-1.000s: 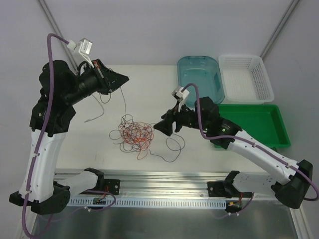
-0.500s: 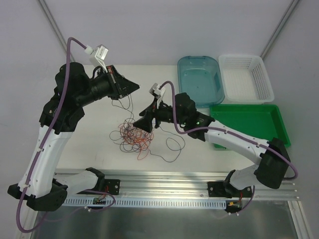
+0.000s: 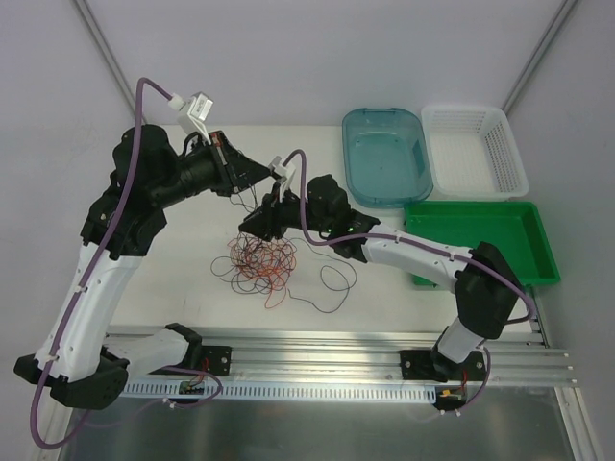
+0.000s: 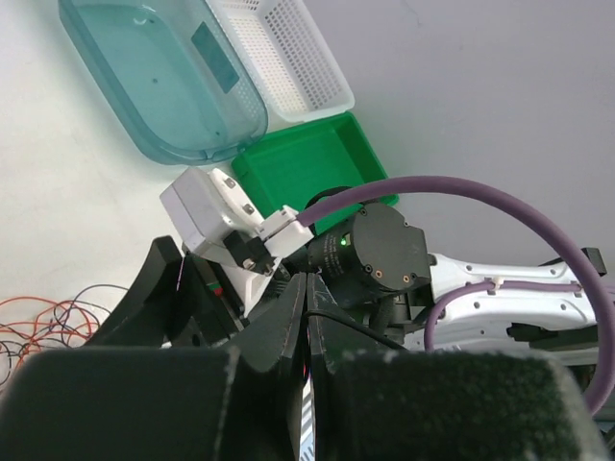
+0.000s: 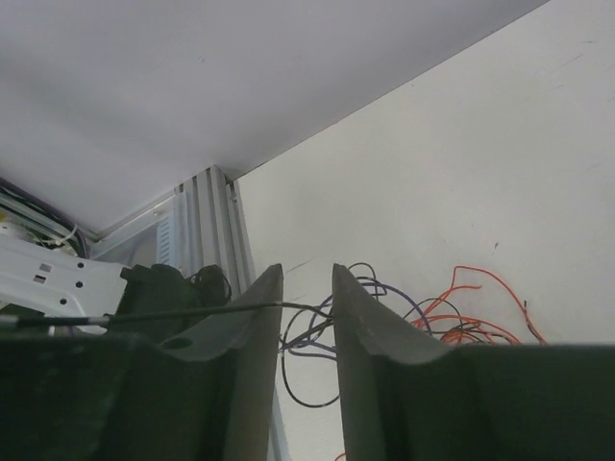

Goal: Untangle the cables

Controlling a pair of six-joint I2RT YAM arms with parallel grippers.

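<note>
Centrally on the tabletop [image 3: 192,240] lie the cables [image 3: 261,261], left gripper [image 3: 261,174] pinched on 1 black strand, right gripper [image 3: 252,227] slightly spread around it; teal tub [image 3: 384,154], white basket [image 3: 473,149] and green tray [image 3: 480,235] occupy the far-right corner.

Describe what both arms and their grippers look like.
The left arm and right arm have white links with black joints, a purple hose along each, and a white camera block at the wrist. The left gripper and right gripper have black tapered fingers.
</note>
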